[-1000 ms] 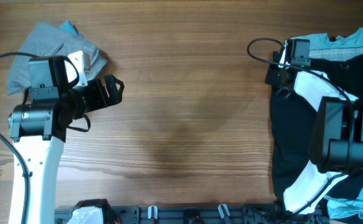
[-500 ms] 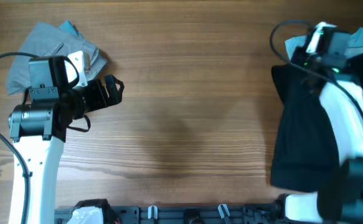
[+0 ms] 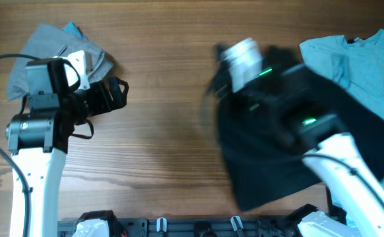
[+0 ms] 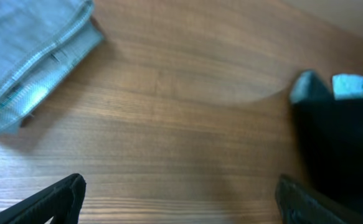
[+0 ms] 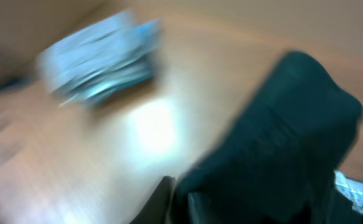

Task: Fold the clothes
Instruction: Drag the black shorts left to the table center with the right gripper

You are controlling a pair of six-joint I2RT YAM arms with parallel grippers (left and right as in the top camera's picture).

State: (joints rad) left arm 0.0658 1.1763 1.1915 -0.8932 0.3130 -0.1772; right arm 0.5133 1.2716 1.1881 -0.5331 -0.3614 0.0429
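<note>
The large black shorts (image 3: 264, 164) hang and trail from my right gripper (image 3: 217, 82), which is blurred over the table's middle. In the right wrist view the gripper (image 5: 181, 200) is shut on the black fabric (image 5: 281, 137). The grey shorts (image 3: 53, 46) lie folded at the far left and show in both wrist views (image 4: 25, 68) (image 5: 100, 62). My left gripper (image 3: 118, 93) is open and empty beside them, its jaws wide over bare wood (image 4: 178, 194). The light blue T-shirt (image 3: 356, 59) lies at the far right. The black shorts also show at the right of the left wrist view (image 4: 343, 143).
A small blue piece of fabric (image 3: 71, 28) pokes out behind the grey shorts. The wooden table (image 3: 165, 151) is bare between the two arms. A black rail (image 3: 198, 227) with clips runs along the front edge.
My right arm has swung fast from the far right to the middle, dragging the black shorts off the blue T-shirt, which is still partly covered by them. The left arm has barely moved.
</note>
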